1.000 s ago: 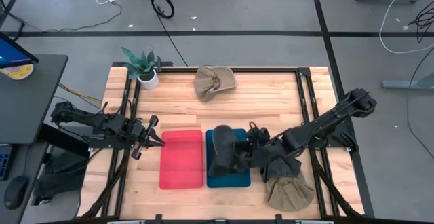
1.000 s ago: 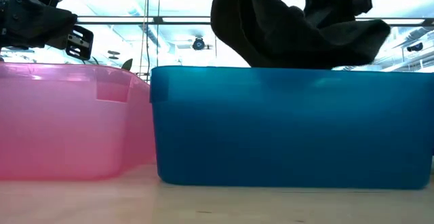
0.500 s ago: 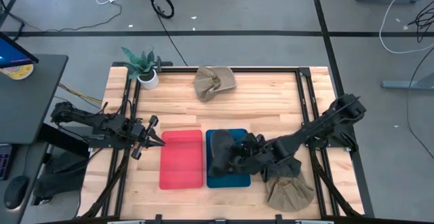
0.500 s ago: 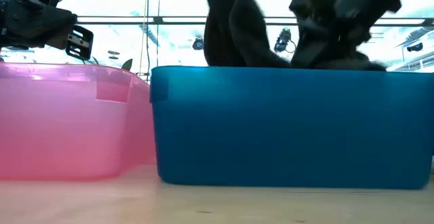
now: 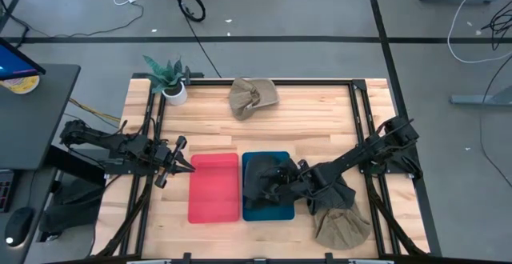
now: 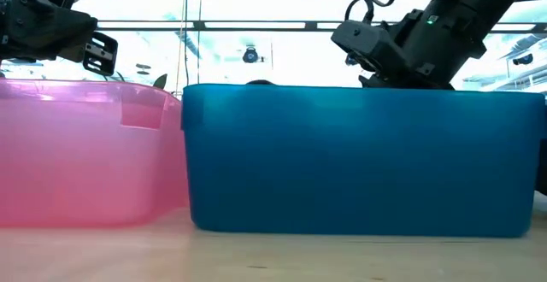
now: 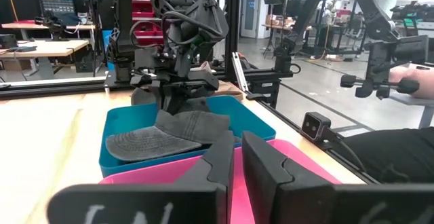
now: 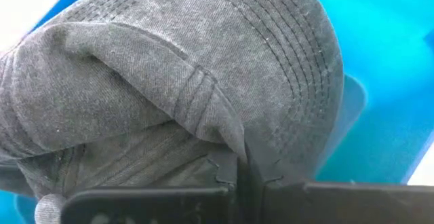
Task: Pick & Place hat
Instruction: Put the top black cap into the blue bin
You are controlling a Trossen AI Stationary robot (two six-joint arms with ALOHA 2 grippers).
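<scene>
A dark grey cap lies in the blue bin. In the left wrist view its brim reaches over the bin's rim. My right gripper reaches down into the bin and is shut on the cap. In the low view the bin wall hides the cap and the right fingertips. My left gripper hovers shut beside the left side of the pink bin, touching nothing. My right gripper pinches a raised fold of the cap's crown between its two fingers. It comes slanting down from the table's right side. The cap rests in the blue bin, slumped, with its cloth bunched at the fingers.
A tan hat lies near the far edge, and another tan hat lies near the right front corner. A dark cloth lies under my right arm. A potted plant stands at the far left corner. Black rails run along both sides.
My right gripper has moved down into the blue bin, still shut on the cap. The cap hung above the bin's rim a second ago. Now it has sunk below the rim and lies slumped inside.
</scene>
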